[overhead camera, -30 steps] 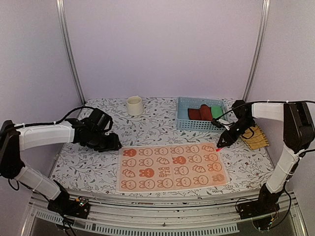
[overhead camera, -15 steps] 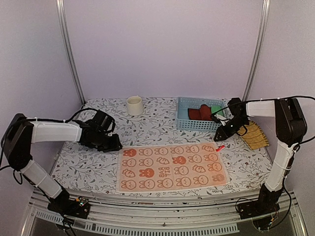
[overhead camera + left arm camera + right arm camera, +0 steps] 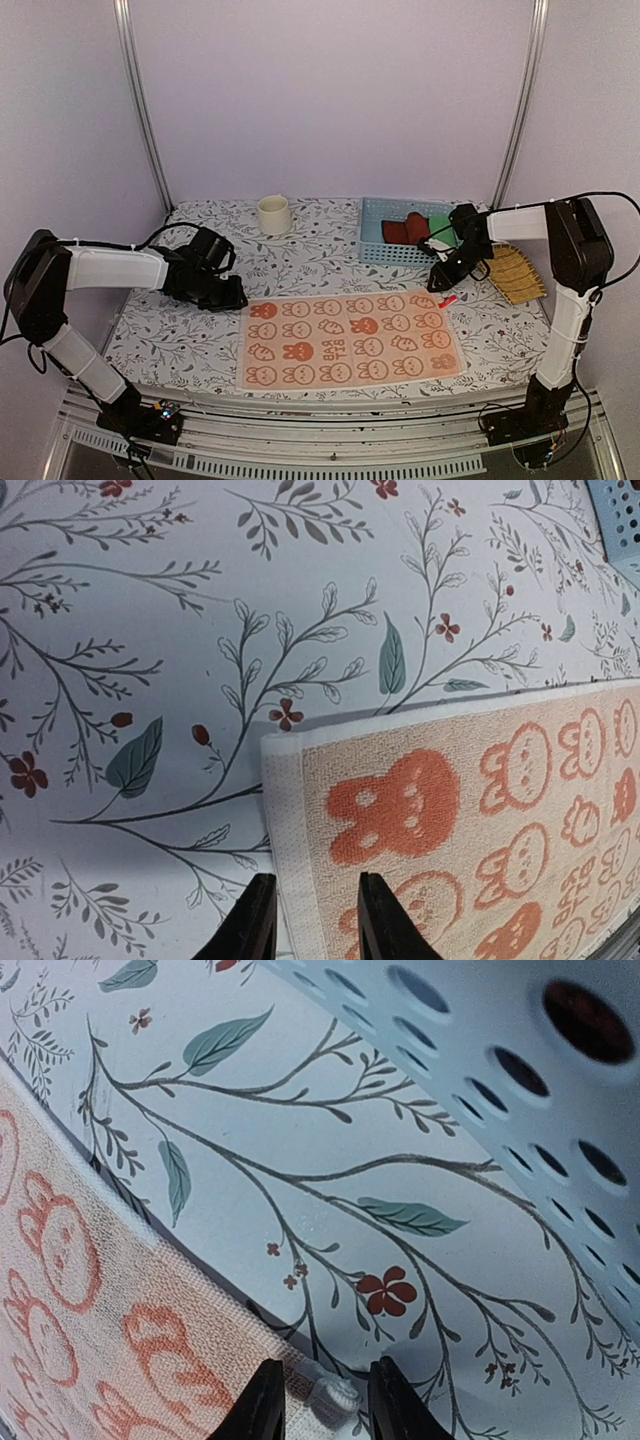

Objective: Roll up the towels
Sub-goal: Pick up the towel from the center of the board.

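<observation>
Towel [image 3: 350, 340] long axis runs left-right. Left claw [image 3: 308, 920] straddles far-left corner, right claw [image 3: 322, 1395] far-right. Both half-spread, nothing pinched.

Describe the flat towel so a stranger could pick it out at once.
On the floral-patterned table, in the middle of its near half, lies a flat rectangular salmon-orange towel. Unlike the plain red roll and green roll in the light-blue perforated basket behind it, it is spread out and printed with rabbit faces.
</observation>
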